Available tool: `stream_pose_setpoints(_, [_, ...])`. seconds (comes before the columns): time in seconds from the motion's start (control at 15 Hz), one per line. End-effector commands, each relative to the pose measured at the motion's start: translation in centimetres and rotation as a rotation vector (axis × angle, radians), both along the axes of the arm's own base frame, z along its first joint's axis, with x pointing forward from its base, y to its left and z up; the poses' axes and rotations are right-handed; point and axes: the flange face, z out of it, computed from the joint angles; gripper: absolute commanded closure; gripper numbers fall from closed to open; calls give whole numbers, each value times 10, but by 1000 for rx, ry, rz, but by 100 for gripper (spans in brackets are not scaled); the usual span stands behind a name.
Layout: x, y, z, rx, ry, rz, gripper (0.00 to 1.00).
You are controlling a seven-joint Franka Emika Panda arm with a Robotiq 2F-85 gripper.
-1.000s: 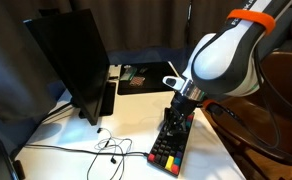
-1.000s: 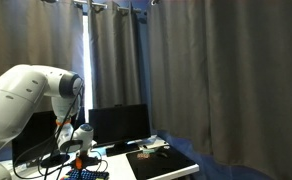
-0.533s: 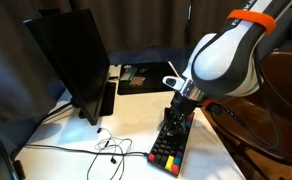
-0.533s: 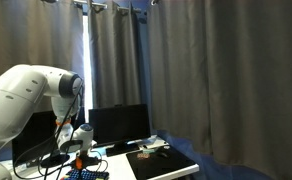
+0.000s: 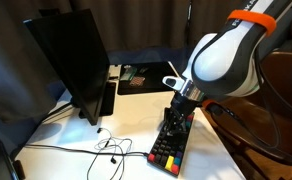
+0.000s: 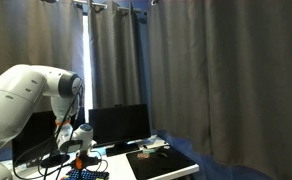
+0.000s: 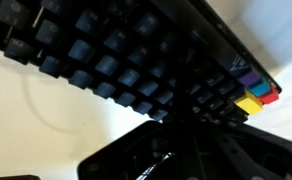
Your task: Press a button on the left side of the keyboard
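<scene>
The keyboard (image 5: 168, 147) is small and black, with red, yellow, blue and purple keys at its near end. It lies lengthwise on the white table (image 5: 76, 160). My gripper (image 5: 177, 115) points down at a slant with its fingers together, and its tips are on or just above the keys in the far half. In the wrist view the black keys (image 7: 106, 55) cross the upper part of the frame, with purple, blue, yellow and red keys (image 7: 251, 90) at the right. The dark fingers (image 7: 183, 120) rise from the bottom edge. The other exterior view shows the gripper (image 6: 77, 152) over the keyboard (image 6: 84, 175).
A black monitor (image 5: 71, 65) stands at the left of the table, with thin cables (image 5: 106, 150) lying in front of it. A black mat (image 5: 141, 78) carrying small items lies at the back. Dark curtains (image 6: 186, 70) hang behind. The table's edge is close beside the keyboard.
</scene>
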Motion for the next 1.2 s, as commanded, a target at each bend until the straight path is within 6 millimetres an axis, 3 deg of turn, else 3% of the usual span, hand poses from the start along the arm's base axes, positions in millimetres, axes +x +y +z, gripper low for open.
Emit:
stream_pose_setpoints(0.0, [4,-3,-2,-7,-11,-12,100])
stream_pose_setpoints(0.73, [5,-5,7,2,-14,-17,100])
stream_pose_setpoints(1.13, [4,-3,26,17,-30,-23,100])
